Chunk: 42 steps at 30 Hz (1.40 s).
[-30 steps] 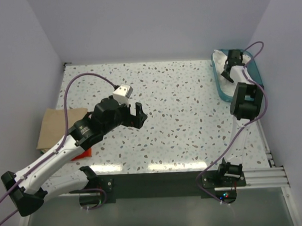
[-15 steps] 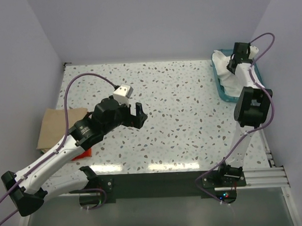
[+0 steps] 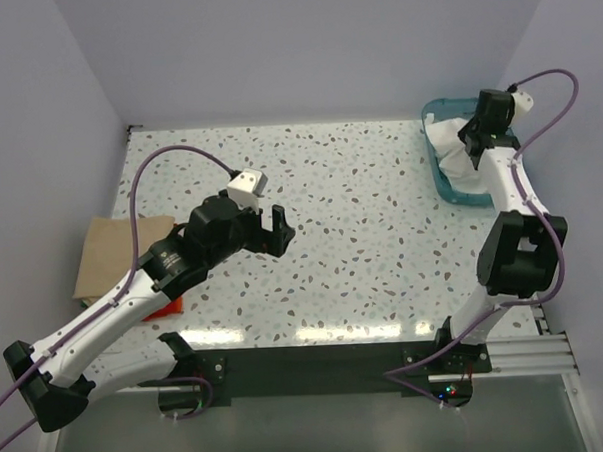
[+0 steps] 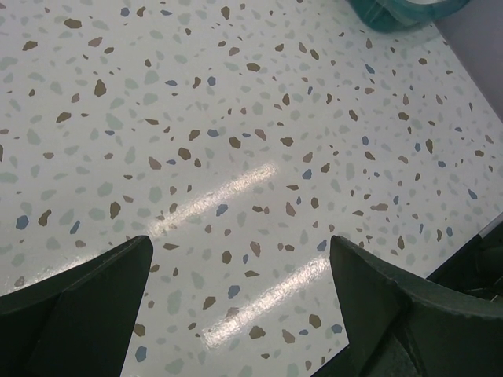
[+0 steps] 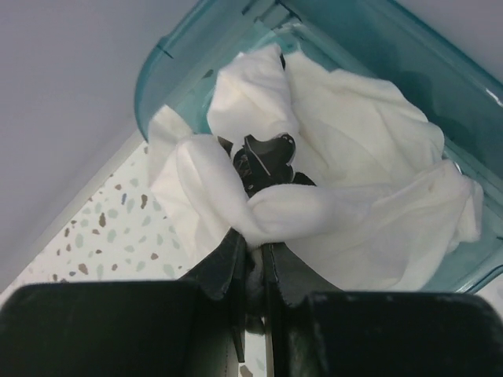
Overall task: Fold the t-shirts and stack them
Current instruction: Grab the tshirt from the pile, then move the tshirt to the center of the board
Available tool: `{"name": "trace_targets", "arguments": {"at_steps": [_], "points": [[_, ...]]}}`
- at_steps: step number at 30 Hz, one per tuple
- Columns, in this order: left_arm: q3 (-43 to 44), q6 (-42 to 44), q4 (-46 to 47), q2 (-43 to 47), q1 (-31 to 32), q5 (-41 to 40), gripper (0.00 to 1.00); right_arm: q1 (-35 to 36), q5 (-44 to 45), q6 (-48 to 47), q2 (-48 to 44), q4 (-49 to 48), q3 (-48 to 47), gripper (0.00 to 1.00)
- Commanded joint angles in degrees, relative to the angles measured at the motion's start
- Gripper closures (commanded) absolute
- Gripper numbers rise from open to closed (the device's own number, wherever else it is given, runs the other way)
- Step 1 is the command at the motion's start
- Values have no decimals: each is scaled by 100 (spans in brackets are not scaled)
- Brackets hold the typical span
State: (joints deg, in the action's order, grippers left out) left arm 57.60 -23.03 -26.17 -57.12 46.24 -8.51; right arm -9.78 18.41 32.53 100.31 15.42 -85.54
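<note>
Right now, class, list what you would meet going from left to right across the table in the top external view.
tan t-shirt → left gripper → white t-shirt

The t-shirt is white with a black print and the bin translucent teal. The tabletop is white, speckled with brown, grey-blue and pale green. The tan shirt is unpatterned. The red sliver beside it, mostly hidden, is perhaps cloth.

Left tool spread wide, right tool pinched tight, far forward
</note>
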Motion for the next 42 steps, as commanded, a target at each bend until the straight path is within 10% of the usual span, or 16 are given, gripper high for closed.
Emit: {"name": "trace_targets", "arguments": {"at_steps": [1,13,37,42], "points": [[-21,114,332,-18,-27,69,0,134,101,-203,-994,-549,-191,100],[111,70,359,-1,-36,-36,0,1056,-619,-1012,-1611,57,-2131,100],[128,-290,429,35,-54,-397,0,1672,-2791,983,-1761,-320,-3613,100],[49,-544,420,-193,-80,-397,0,1664,-2213,966,-1945,-181,-1876,59]]}}
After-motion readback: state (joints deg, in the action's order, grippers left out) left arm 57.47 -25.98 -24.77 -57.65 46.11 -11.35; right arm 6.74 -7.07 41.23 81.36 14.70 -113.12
